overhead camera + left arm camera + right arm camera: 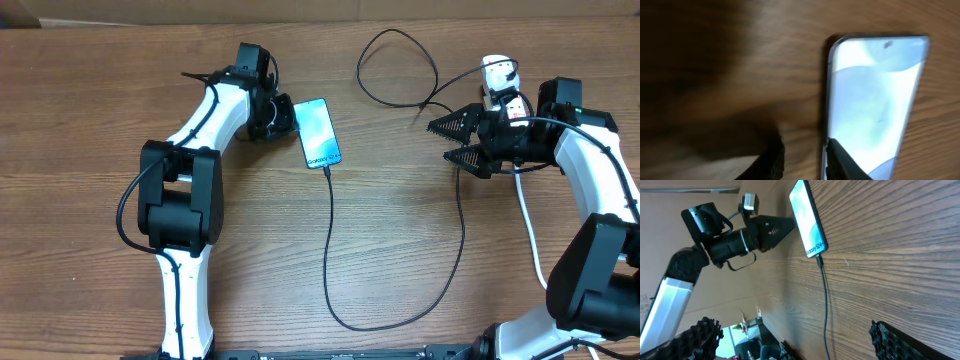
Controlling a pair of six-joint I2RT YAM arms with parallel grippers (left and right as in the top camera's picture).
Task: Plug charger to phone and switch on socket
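Can see the phone (318,133) lying flat on the bench (100,290) left of middle, lit screen upward, with the charger (329,250) meeting its lower short end by the small tip, seemingly plugged in. Can follow that thin black cable down toward the near edge, round a loop, back up past the right gripper (440,140), then out in a second loop near the far edge; lose its last stretch behind the right arm, so cannot make out the adapter end clearly. Of the socket (497,72) only the white rounded head and a bit of red marking on show, far right; the rest covered by the right arm, switch position impossible to read. Thick white cord (531,235) trailing from under that arm toward the near edge. Right fingers spread wide, nothing between them, hanging just beside the socket; in the right wrist view only their dark tips at the bottom corners, cut off by the frame. Left gripper (284,117) up against the phone's left long edge near the far end. Left wrist view badly blurred: two dark fingers (773,159) at the bottom edge, a narrow gap apart, one over bare wood, the other overlapping the phone's rim; cannot tell whether pinching that rim or only touching it. Phone's lower end cropped there
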